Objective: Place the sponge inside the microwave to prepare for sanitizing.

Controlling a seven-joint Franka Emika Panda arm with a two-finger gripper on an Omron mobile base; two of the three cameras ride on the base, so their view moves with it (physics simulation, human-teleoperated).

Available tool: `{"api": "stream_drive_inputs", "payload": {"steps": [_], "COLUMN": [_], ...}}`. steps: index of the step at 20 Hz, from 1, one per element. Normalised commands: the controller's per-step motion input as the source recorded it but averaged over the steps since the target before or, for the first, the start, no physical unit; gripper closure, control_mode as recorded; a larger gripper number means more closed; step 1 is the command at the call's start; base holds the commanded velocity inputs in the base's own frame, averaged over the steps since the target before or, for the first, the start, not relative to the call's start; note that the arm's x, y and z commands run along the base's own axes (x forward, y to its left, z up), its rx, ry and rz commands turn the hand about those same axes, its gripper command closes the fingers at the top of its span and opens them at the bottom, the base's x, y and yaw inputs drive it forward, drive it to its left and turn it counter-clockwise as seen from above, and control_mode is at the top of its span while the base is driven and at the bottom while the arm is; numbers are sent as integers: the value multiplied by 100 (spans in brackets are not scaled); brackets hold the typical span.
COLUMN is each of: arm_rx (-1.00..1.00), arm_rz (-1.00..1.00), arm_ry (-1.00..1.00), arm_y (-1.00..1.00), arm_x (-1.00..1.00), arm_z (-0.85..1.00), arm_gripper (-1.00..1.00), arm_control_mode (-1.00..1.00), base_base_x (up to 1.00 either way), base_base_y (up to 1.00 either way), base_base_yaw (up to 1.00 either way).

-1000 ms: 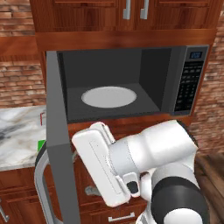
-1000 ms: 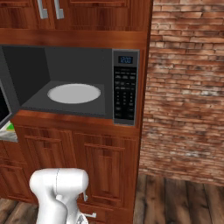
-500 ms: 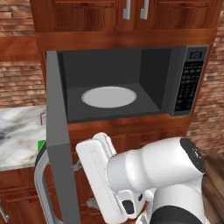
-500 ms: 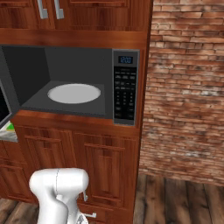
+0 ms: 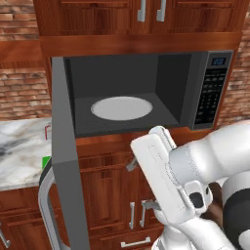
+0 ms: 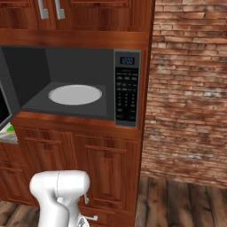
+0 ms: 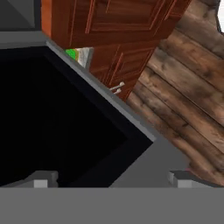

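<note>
The microwave is standing open, its grey-framed door swinging out to the left with a curved grey handle at its outer edge. Inside the dark, boxy cavity a pale round turntable is lying flat and bare. To the right of the cavity, the keypad is glowing with a small blue display on top. The sponge is sitting on the marbled desk left of the microwave, mostly hidden behind the door; just a bright green sliver is peeking out, so its long axis is hard to judge. In the hand view, the end effector is holding its fingertips spread wide with nothing between them, facing the door's dark glass. Reddish wooden cabinets are sitting below the microwave.
</note>
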Motion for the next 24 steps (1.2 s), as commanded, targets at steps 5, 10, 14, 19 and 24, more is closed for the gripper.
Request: {"api": "stream_drive_inputs", "payload": {"steps": [5, 10, 14, 19, 24], "arm_rx": [-10, -28, -44, -44, -45], "arm_rz": [5, 12, 25, 29, 43], "arm_ry": [-7, -26, -54, -39, 16], "arm_y": [-68, -61, -58, -66, -34], "arm_x": [82, 75, 41, 29, 43], "arm_z": [-8, -4, -6, -2, -50], "arm_gripper": [-100, -100, -100, -100, -100], "arm_control_mode": [-100, -100, -100, -100, -100], "base_base_x": [0, 0, 0, 0, 0], "base_base_y": [0, 0, 0, 0, 0], "base_base_yaw": [0, 0, 0, 0, 0]}}
